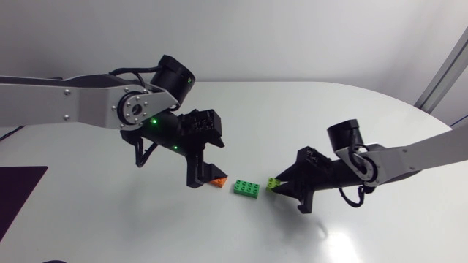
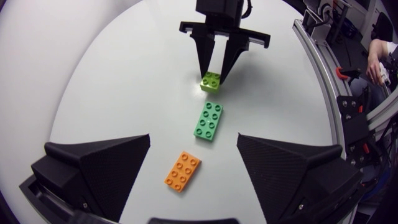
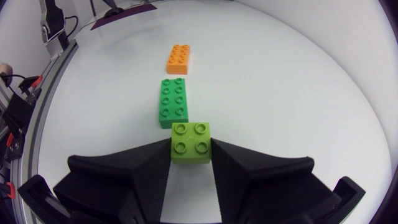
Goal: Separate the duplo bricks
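Table (image 1: 110, 219): white, with three bricks lying in one line, studs up, none stacked. Reference item: green brick (image 1: 247, 188), eight studs, flat on the table at the middle of the line and touched by neither gripper. Orange brick (image 2: 182, 170): eight studs, flat on the table, near the green brick's end on the left arm's side, with a clear gap between the two and its long axis turned slightly off the green brick's. Lime brick (image 3: 191, 142): four studs, just beside the green brick's opposite end; the left wrist view shows a narrow strip of table between them, so they do not touch. Whether the lime brick rests on the table or is held just clear of it cannot be told. Right gripper (image 2: 216, 68): on the lime brick's side of the green brick, pointing towards it, with one finger against each flank of the lime brick, so the jaws are clamped on it. Right arm (image 1: 417, 157): comes in low over the table from beyond the lime brick. Left gripper (image 2: 193, 138): above the orange brick, beside the green brick's orange-side end, jaws wide apart and holding nothing; the orange brick lies under the gap and touches neither finger. In the head view one finger hides part of the orange brick. Left arm (image 1: 73, 102): extends from well beyond the orange brick and shows two small green lights near the wrist. Dark purple mat (image 1: 18, 197): well apart from the green brick, at the table's edge on the left arm's side.
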